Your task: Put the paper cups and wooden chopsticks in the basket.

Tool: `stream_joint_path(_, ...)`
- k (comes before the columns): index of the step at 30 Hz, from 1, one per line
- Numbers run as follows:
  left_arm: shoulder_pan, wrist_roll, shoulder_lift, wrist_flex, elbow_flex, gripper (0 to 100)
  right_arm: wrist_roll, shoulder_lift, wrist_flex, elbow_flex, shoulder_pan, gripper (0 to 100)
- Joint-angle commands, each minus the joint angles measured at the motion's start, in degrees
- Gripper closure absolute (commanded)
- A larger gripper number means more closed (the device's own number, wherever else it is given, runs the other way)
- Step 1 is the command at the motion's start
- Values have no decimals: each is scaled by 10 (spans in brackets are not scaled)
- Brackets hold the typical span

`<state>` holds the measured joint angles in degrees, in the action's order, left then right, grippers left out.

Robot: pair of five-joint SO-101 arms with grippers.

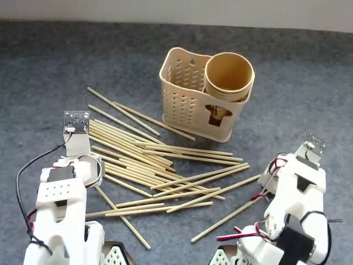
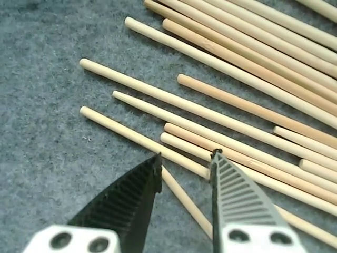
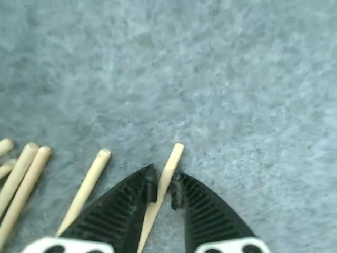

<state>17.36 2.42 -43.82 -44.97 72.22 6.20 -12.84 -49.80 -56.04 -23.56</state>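
right pincer (image 3: 164, 183) sits closest, clenched on one wooden chopstick (image 3: 171, 162) near its end. the blunt tip of that stick pokes out just past the fingertips, and the stick lies low against the grey surface (image 3: 237, 79). a second chopstick (image 3: 87, 182) lies just beside the black jaw, apart from it, with a few more ends further out on the same side.

left pincer (image 2: 187, 157) is released, its jaws spread with nothing gripped. one pale chopstick (image 2: 121, 130) crosses right at its tips, and another stick (image 2: 184, 203) lies on the surface between the jaws. beyond the tips, more sticks lie side by side in a fan.

from above, the loose chopsticks (image 1: 160, 165) sprawl between the two pincers. the cream basket (image 1: 182, 99) stands upright right at the pile's back edge, far from both pincers. a paper cup (image 1: 229, 74) stands upright in the compartment on the right pincer's side.
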Motion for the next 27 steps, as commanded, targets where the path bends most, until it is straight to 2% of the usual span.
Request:
stream_joint_path(1, 0, 4, -12, 9, -4, 842, -10, 21, 1, 40, -16, 993)
stream_joint_path(4, 0, 4, -12, 9, -4, 842, -9, -15, -7, 38, -15, 993)
stream_joint_path(18, 0, 5, -15, 9, -6, 838, -6, -241, -202, 44, -4, 993)
stream_joint_path(27, 0, 3, -15, 38, -6, 842, -9, -384, -206, 45, 51, 993)
